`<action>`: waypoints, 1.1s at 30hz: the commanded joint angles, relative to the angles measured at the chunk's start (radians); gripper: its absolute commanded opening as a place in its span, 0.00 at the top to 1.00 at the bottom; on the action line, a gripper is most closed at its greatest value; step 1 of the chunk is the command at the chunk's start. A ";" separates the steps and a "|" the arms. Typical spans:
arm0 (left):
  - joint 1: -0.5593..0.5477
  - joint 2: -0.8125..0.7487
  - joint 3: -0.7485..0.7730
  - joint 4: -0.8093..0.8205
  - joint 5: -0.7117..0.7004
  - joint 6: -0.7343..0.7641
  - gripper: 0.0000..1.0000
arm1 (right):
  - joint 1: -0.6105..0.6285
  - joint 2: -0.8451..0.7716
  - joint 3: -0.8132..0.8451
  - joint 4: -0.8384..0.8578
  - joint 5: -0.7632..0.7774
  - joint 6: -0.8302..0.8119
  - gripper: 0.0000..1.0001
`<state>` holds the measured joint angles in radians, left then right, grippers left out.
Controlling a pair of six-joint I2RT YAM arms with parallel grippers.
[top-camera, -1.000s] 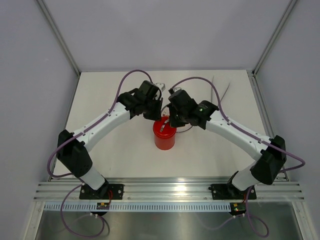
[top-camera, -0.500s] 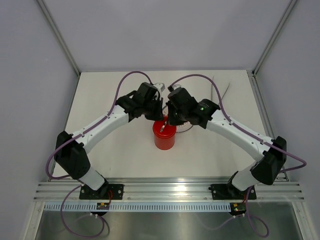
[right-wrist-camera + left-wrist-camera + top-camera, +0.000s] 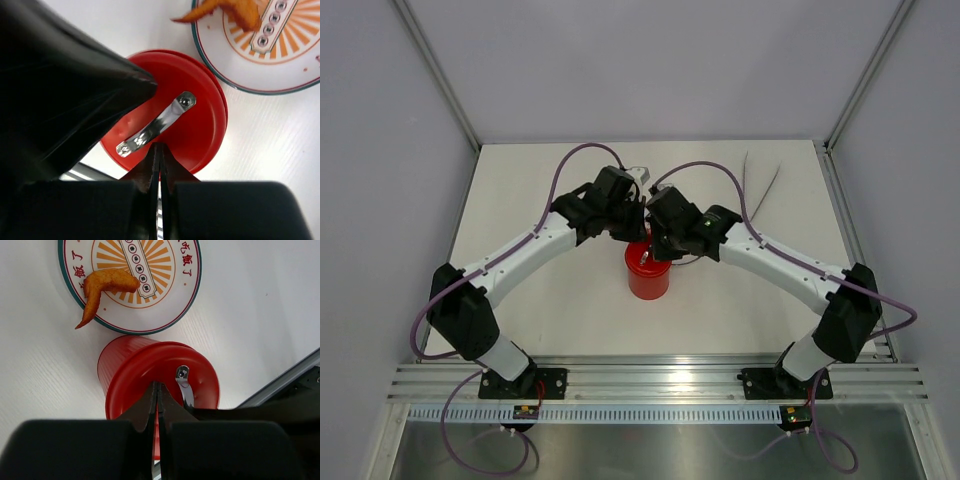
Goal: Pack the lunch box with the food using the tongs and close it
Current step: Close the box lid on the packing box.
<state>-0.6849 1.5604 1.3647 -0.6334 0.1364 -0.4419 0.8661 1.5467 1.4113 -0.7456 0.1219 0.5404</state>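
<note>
Left arm (image 3: 525, 250), right arm (image 3: 780, 265): white tube links, bulky black joint housings. Purple cable (image 3: 570, 160) loops along each, trailing below the rail (image 3: 660, 378). Black base plates (image 3: 525, 383) bolted on the rail. Left gripper (image 3: 157, 390), right gripper (image 3: 159, 147): matte black tapered fingers.

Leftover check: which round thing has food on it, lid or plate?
The patterned plate: an orange fried piece lies on it. The red lid bears only its handle.
</note>
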 commanded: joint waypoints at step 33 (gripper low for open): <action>0.005 -0.079 0.133 -0.220 -0.113 0.072 1.00 | 0.008 -0.083 0.196 -0.101 0.170 -0.036 1.00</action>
<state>-0.6838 1.4910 1.5101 -0.8669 0.0395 -0.3847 0.8680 1.4746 1.5902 -0.8482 0.2543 0.5117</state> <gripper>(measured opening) 0.002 0.009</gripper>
